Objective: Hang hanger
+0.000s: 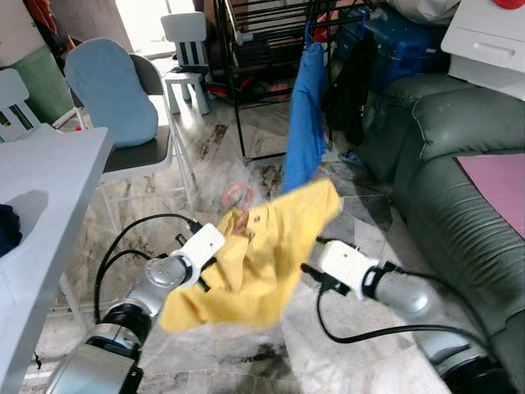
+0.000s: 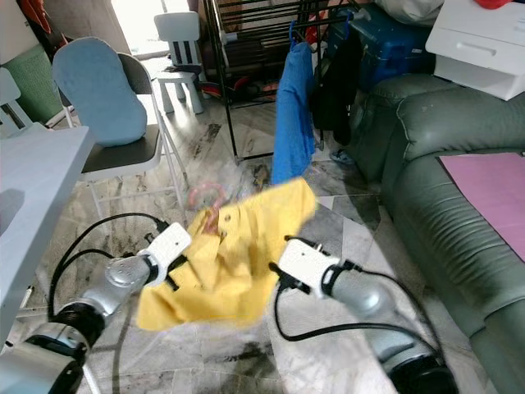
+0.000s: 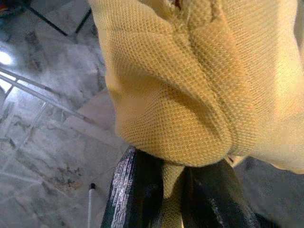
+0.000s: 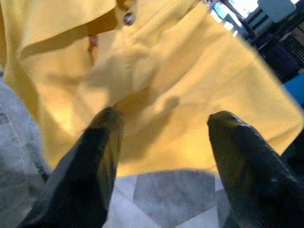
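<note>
Stretching under everything is a grey marbled tile floor (image 1: 246, 345), glossy and veined. A dark green leather sofa (image 1: 459, 180) is sitting along the robot's right, a purple mat (image 1: 500, 185) lying on its seat. A white table (image 1: 41, 189) is standing at the left, beside a folding chair (image 1: 139, 139) carrying a blue cushion (image 1: 111, 90). A black metal rack (image 1: 262, 49) is standing further back, with a blue garment (image 1: 305, 115) hanging from it on a blue hanger.

The yellow shirt (image 1: 254, 254), a knitted piqué fabric with a button placket, is hanging above the floor between the two arms; a blurred pink hanger (image 1: 238, 197) is sticking up from its collar. The left gripper (image 3: 173, 190) is pinching a fold of the yellow shirt, fingers together on the cloth. The right gripper (image 4: 164, 137) is hovering just before the fabric, its fingers (image 4: 102, 142) spread wide apart and gripping nothing.
</note>
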